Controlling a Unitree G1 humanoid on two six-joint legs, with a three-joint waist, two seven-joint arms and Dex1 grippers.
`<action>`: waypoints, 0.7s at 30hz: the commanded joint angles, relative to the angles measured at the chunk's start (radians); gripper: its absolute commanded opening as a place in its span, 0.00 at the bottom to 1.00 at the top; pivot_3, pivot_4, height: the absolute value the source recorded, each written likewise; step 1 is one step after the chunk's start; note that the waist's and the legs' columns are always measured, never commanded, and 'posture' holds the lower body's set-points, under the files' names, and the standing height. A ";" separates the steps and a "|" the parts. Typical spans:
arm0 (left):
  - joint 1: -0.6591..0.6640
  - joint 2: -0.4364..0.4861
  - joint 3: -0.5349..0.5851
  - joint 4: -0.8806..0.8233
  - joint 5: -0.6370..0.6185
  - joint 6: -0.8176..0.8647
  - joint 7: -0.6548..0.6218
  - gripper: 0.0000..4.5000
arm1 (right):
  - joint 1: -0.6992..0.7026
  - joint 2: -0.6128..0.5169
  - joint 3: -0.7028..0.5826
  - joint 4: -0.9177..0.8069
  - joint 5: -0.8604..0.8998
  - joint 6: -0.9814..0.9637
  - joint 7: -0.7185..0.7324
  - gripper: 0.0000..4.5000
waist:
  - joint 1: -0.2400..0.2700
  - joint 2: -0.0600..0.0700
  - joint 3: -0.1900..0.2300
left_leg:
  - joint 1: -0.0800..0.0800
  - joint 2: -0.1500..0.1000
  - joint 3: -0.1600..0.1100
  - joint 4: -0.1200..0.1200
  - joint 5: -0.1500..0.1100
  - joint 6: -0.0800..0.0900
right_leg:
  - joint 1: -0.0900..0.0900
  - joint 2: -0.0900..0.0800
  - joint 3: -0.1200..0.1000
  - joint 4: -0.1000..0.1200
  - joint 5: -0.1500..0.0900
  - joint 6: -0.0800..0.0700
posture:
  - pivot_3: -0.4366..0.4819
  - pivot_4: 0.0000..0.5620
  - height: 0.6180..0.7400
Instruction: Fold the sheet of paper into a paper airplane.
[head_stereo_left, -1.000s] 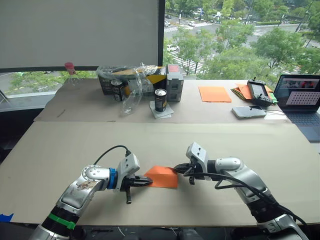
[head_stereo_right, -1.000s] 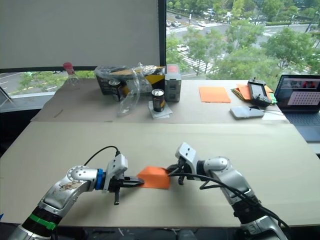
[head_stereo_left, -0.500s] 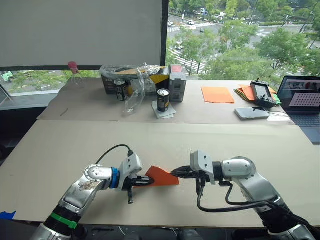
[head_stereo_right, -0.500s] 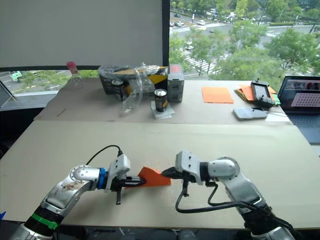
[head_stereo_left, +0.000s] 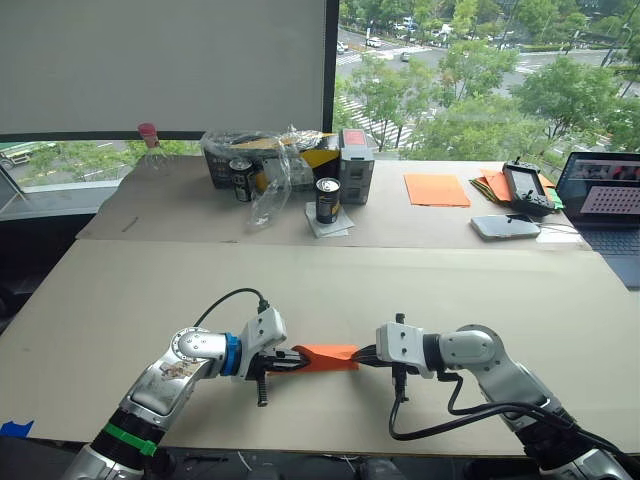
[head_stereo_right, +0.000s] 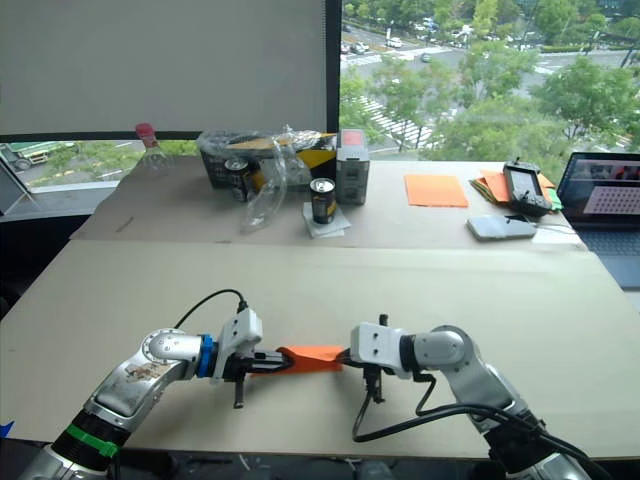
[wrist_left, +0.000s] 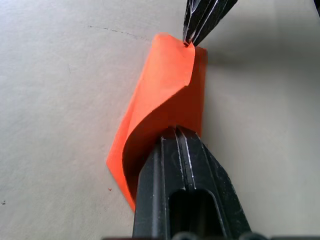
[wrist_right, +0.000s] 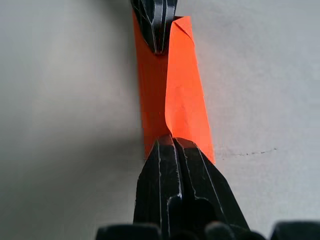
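Paper (head_stereo_left: 325, 356) held low over the near table (head_stereo_left: 150, 290), half-folded, between both grippers. Left gripper (head_stereo_left: 294, 361) and right gripper (head_stereo_left: 362, 355) each pinch an end (fingers closed). Advice: align edges before pressing the crease flat.

We count two grippers, left (head_stereo_left: 296, 360) and right (head_stereo_left: 362, 354), one folded sheet of paper (head_stereo_left: 326, 355), two cans (head_stereo_left: 240, 180) (head_stereo_left: 326, 199), one laptop (head_stereo_left: 603, 196).
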 joint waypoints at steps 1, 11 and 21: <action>0.021 0.023 -0.005 0.018 0.032 0.020 0.014 0.00 | -0.015 -0.002 -0.007 0.010 -0.011 -0.021 -0.001 0.01 | -0.001 0.000 0.000 | 0.000 0.000 0.000 0.000 0.000 0.000 | 0.000 0.000 0.000 0.000 0.001 -0.001 | 0.48 0.27 0.92; 0.028 0.035 0.010 0.016 0.029 0.026 0.018 0.00 | -0.001 -0.003 0.039 -0.010 0.005 0.015 0.056 0.01 | -0.008 0.000 0.000 | 0.000 0.000 0.000 0.000 0.000 0.000 | 0.000 0.000 0.000 0.000 0.001 -0.001 | 0.48 0.27 0.92; 0.030 0.037 0.038 -0.003 -0.003 0.050 0.022 0.00 | -0.023 0.029 0.097 0.096 -0.066 0.018 0.046 0.01 | -0.016 0.000 -0.001 | 0.004 0.001 0.000 0.000 0.000 0.000 | 0.003 0.001 0.000 0.000 -0.002 0.003 | 0.48 0.27 0.92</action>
